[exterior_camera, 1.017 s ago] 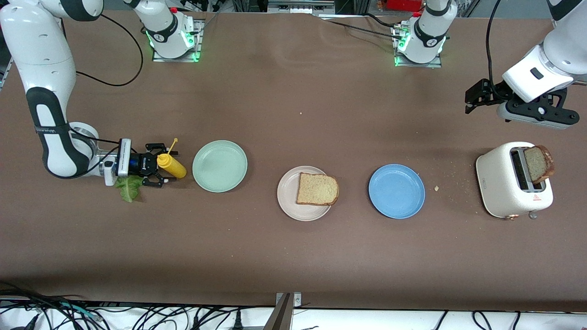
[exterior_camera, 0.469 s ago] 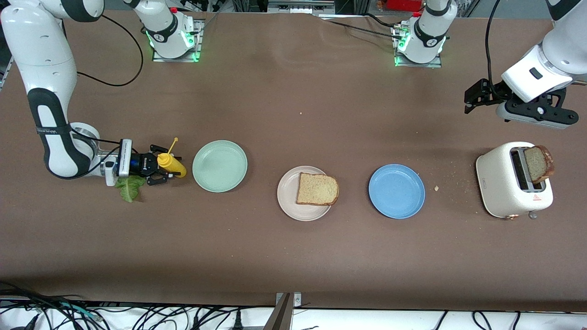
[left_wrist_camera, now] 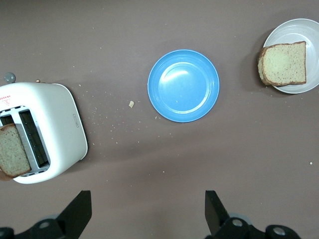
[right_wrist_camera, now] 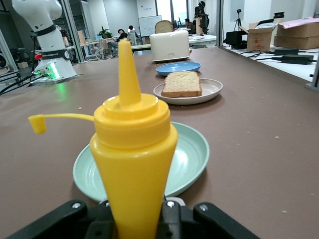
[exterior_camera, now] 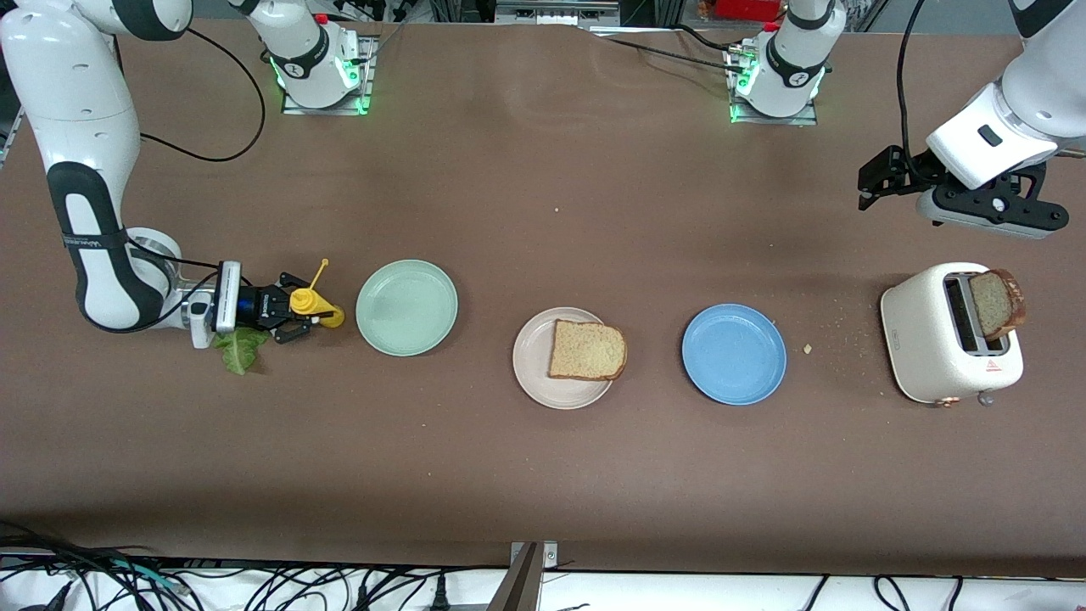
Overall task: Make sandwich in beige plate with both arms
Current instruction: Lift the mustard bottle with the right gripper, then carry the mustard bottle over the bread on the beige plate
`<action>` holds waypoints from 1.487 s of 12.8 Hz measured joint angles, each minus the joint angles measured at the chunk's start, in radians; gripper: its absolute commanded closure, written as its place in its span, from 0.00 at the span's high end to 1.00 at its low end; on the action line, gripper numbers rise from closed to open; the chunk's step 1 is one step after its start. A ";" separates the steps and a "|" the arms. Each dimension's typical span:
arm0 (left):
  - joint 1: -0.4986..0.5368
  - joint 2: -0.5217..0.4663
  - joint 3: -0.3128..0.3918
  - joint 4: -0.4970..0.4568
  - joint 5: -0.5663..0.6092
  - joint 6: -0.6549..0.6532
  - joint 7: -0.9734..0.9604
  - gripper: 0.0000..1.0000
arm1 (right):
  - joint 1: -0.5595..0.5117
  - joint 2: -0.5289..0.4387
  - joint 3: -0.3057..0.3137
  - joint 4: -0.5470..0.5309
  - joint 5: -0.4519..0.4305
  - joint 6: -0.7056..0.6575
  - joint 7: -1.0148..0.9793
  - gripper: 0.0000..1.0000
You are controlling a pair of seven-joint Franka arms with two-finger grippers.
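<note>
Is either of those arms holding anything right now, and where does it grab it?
The right end effector is shut on the yellow bottle, low on its body. The left end effector, open over the table near the toaster, holds nothing.

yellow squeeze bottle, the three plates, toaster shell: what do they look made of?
Yellow squeeze bottle: soft-looking plastic, satin, with a molded nozzle and a thin tethered cap. The right gripper is closed on it.
Mint-green plate, beige plate and blue plate: matte, uniform colour with only soft highlights; likely plastic or melamine, ceramic not excluded.
Toaster: smooth cream shell; painted metal or plastic, unclear.
</note>
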 measured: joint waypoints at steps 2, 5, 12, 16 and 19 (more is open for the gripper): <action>0.000 0.000 0.000 0.000 0.000 0.000 0.000 1.00 | 0.004 -0.014 0.000 0.032 -0.001 0.000 0.081 0.02; 0.000 0.000 0.000 0.000 0.000 0.000 0.000 1.00 | 0.029 -0.054 0.000 0.066 -0.026 0.009 0.236 0.02; 0.000 0.000 0.000 0.000 0.000 0.000 0.000 1.00 | 0.127 -0.260 0.000 0.085 -0.279 0.146 0.730 0.02; 0.000 0.000 0.000 0.000 0.000 0.000 0.000 1.00 | 0.224 -0.308 0.003 0.123 -0.468 0.198 1.027 0.02; 0.001 0.000 0.002 0.000 0.000 0.000 -0.002 1.00 | 0.305 -0.325 0.011 0.190 -0.644 0.200 1.229 0.02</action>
